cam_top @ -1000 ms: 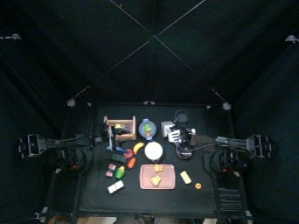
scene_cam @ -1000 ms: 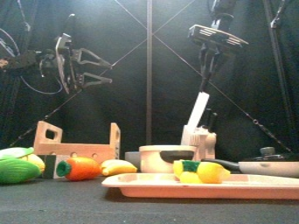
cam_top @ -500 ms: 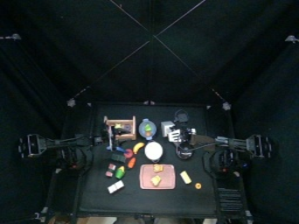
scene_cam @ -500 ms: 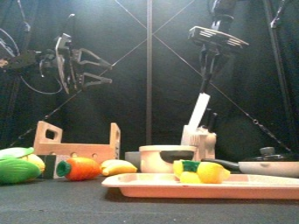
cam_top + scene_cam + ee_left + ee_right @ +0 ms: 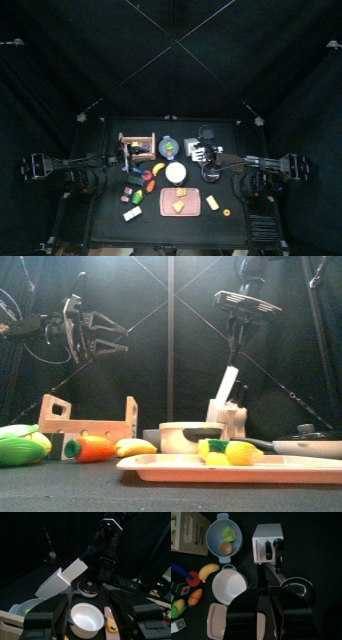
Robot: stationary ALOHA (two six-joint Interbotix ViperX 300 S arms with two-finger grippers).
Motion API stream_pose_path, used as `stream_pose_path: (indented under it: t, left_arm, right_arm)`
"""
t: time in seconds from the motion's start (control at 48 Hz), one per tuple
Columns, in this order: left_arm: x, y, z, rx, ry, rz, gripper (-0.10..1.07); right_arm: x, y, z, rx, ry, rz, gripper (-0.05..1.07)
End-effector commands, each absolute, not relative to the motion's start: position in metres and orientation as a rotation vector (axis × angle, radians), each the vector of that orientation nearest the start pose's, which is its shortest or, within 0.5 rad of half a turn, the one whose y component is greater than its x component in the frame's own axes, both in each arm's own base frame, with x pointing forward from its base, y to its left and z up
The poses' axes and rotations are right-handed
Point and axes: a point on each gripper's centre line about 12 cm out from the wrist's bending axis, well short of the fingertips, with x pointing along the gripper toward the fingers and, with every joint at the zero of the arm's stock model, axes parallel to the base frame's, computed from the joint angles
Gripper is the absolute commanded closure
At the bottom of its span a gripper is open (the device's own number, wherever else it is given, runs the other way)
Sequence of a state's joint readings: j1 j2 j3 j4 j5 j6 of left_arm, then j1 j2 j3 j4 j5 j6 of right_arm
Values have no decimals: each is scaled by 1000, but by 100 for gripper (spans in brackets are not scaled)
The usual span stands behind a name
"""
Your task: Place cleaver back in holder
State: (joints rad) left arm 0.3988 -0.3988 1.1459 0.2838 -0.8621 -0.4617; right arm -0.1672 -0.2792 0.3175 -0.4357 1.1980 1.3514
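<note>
Hanging high over the right half of the table, the right gripper (image 5: pixel 238 348) is seen clamped on the cleaver (image 5: pixel 229 384), whose dark handle is pinched between the two jaws while the white blade is pointed downward at a slight tilt. Directly below the blade the holder, a white box with black handles (image 5: pixel 227 418), is found, the blade's lower end being in its slot. Beside that box, toward the near side, a white bowl (image 5: pixel 187 436) is set, and to the right a dark pan (image 5: pixel 296 587) is seen. A light tan wooden rack with an open frame is stood on the left part of the table, well apart from the cleaver, with no blade seen in it. In front of the bowl a pinkish cutting board (image 5: pixel 160 466) is laid, with toy food pieces resting on it. The left gripper (image 5: pixel 90 607) is held raised at the left side, its jaws apart and nothing held between them.
</note>
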Motion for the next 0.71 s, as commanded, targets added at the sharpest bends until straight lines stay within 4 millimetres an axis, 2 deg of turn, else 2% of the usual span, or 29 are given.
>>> stream_pose_path:
  t: [0.0,0.688]
  left_arm:
    - [263,85,238,-241,-131,172,10]
    - [262,84,237,-243,-126,173,10]
  right_arm:
    - [302,-103,329,874,714,-1126,52]
    - [314,-125,307,854,725,-1178,52]
